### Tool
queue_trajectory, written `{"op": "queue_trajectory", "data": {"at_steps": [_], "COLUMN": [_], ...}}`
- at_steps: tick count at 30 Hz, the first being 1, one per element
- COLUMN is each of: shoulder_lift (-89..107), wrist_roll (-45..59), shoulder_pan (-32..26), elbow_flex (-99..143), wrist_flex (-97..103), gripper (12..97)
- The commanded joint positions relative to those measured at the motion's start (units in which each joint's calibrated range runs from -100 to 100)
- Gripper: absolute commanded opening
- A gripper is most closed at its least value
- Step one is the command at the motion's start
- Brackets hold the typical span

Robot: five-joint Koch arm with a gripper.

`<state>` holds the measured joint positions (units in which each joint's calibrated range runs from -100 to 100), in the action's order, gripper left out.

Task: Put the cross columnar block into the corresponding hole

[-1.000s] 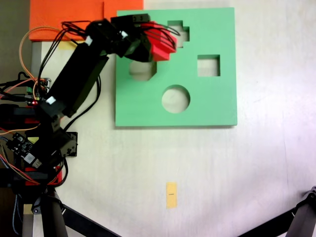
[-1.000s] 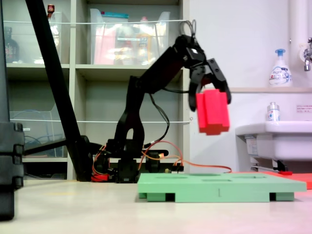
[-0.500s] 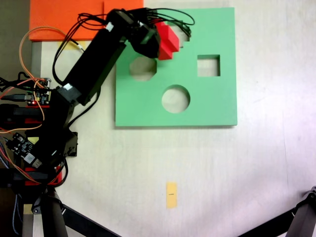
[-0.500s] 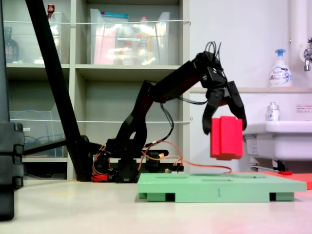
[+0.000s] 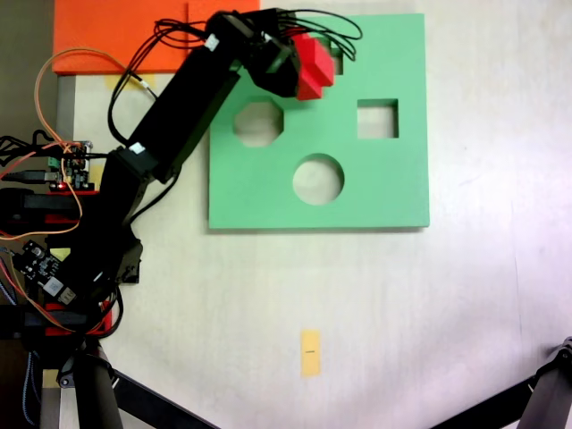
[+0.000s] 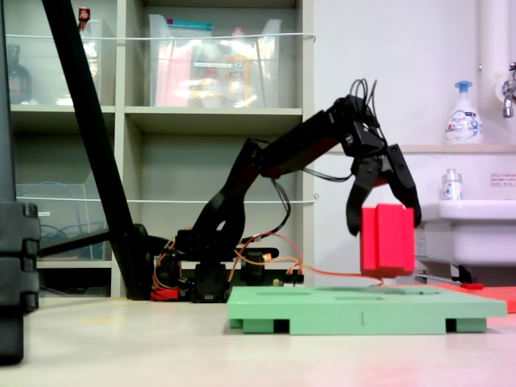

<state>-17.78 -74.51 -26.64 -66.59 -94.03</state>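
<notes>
Gripper (image 6: 384, 211): black, two jaws clamped on either side of the cross columnar block (image 6: 388, 239), seen side-on in a fixed view; from above in a fixed view (image 5: 295, 64), jaws mostly hidden under wires and the wrist.
Block: bright red, held upright, hanging just above the green board (image 6: 363, 310) without touching it in the side-on view; a thin gap visible under its base. From above (image 5: 313, 64), red top covering the board's upper middle near 12 o'clock.
Corresponding hole: plus-shaped cutout largely hidden beneath block and gripper in the top-down view; only a sliver of notched edge (image 5: 333, 61) showing to the block's right. Not visible from the side, where the board appears as a flat slab.
Other cutouts, top-down view only: octagonal hole (image 5: 258, 122) at 9 o'clock of the board's centre, square hole (image 5: 378, 119) at 3 o'clock, round hole (image 5: 318, 179) at 6 o'clock.
Arm (image 5: 165, 134): black, stretched from its base at 8 o'clock of the picture up toward 12 o'clock; side-on (image 6: 266, 161), reaching out nearly level, wrist bent downward.
Table (image 5: 402, 313): pale, with a small yellow tag (image 5: 310, 352) at 6 o'clock, well apart from the board.
Orange sheet (image 5: 116, 31): at 11 o'clock, touching the board's corner region.
Side view only: shelving (image 6: 161, 121) behind the arm, soap bottle (image 6: 463, 113) and sink (image 6: 451, 230) at 3 o'clock.
</notes>
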Motion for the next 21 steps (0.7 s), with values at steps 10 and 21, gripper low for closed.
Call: {"op": "queue_trajectory", "data": {"at_steps": [10, 21], "shoulder_lift": [-3.6, -4.6], "wrist_roll": [-2.2, -2.6], "shoulder_pan": [-1.3, -1.5], "elbow_flex": [-4.5, -4.5], "wrist_flex": [11.5, 12.1], "gripper": [42.5, 42.5]}}
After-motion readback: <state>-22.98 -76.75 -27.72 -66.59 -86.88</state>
